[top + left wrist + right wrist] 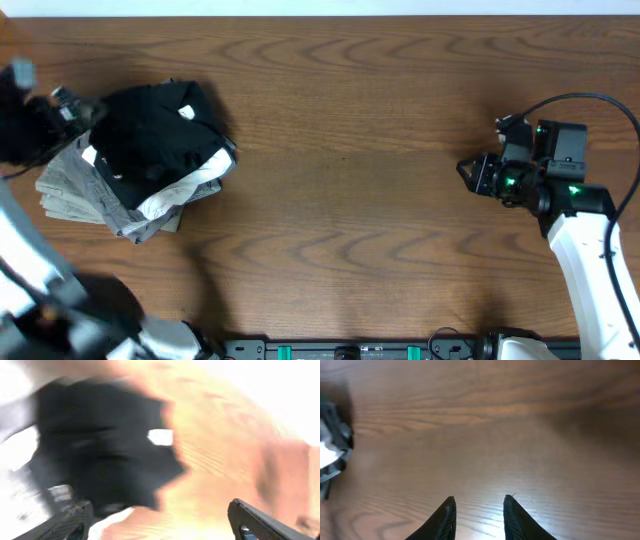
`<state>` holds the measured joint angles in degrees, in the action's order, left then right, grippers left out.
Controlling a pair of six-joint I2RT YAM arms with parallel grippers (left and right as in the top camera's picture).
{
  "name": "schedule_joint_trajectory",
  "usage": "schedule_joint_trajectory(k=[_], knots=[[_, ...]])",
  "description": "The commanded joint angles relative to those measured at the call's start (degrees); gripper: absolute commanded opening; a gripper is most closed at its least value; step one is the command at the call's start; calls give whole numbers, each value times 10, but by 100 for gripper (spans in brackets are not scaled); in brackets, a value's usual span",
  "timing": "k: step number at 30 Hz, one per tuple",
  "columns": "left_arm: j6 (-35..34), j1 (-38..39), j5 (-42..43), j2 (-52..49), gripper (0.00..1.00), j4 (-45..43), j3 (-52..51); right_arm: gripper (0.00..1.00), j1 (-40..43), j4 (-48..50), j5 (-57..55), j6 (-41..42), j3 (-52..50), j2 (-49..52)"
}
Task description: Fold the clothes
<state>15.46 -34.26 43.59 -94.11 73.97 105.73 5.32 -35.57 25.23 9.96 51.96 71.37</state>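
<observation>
Black tee (150, 135) sits bunched atop gray/white folded stack (72, 195) at left end of surface (350, 150), just beside left jaws, which are spread w/ nothing between. Right jaws, also parted & empty, hang well apart over wood. Left arm (22, 245) looks nearer for the grab.

A brown wood-grain table (350, 150) fills the view, a pale strip (320, 6) along its far edge.

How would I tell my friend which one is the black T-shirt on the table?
Look at the left end of the wooden table, where clothes are stacked. The black T-shirt is the top layer, crumpled, with a small white mark; the gray garment and white garment lie folded beneath it.
</observation>
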Motion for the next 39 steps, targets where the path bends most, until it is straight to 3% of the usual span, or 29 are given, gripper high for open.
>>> schedule_joint_trajectory(k=[1, 3, 5, 7, 10, 11, 17, 33, 39], knots=[[54, 116, -31, 80, 83, 15, 9, 31, -7, 0, 25, -22, 44, -59], [47, 199, -119, 118, 83, 19, 9, 31, -10, 0, 26, -30, 52, -95], [-5, 297, -243, 153, 84, 22, 9, 35, -12, 0, 26, -46, 54, -139], [-58, 376, -345, 178, 86, 31, 9, 45, -12, -2, 21, -57, 54, -179], [-92, 461, -417, 203, 90, 54, 1, 76, -12, -16, 5, -60, 54, -232], [-92, 481, -419, 209, 97, 66, -2, 99, -12, -23, 2, -60, 54, -250], [-98, 511, -419, 207, 98, 132, -8, 99, -12, -74, 3, -58, 54, -304], [-98, 511, -411, 204, 98, 128, -8, 99, -39, -187, 3, -58, 51, -314], [-98, 511, -411, 204, 98, 128, -8, 99, -42, -186, 3, -58, -13, -371]])
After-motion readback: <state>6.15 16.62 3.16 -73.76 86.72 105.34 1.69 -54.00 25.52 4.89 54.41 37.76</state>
